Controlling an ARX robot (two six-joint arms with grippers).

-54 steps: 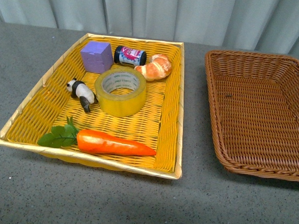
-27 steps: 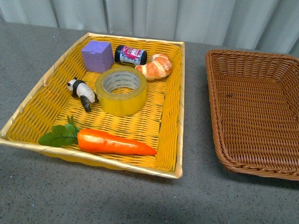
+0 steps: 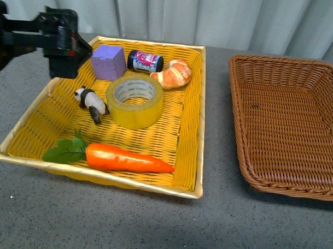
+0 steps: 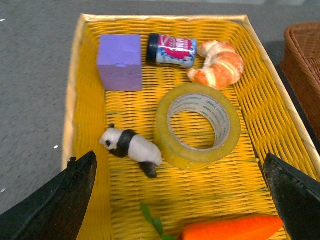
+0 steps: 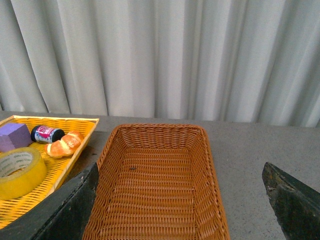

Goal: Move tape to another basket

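The tape [image 3: 133, 115], a wide yellow roll with a white core, lies flat in the middle of the yellow basket [image 3: 200, 104]. The brown wicker basket [image 3: 292, 123] sits to its right with nothing in it. My left gripper [image 3: 64, 44] hovers open above the yellow basket's far left corner. In the left wrist view the tape [image 4: 226, 125] lies ahead of the open left gripper [image 4: 178, 156], apart from both fingers. My right gripper [image 5: 180, 167] is open on the near side of the brown basket [image 5: 155, 185], facing it, with the tape [image 5: 22, 182] off to one side. It does not show in the front view.
The yellow basket also holds a purple cube [image 3: 108, 61], a small jar [image 3: 145, 61], a croissant [image 3: 172, 74], a panda figure [image 3: 92, 103] close to the tape, and a carrot [image 3: 127, 158] along the near rim. A curtain hangs behind the grey table.
My left arm has come into the front view at the upper left, over the yellow basket's far corner. The objects have not moved.
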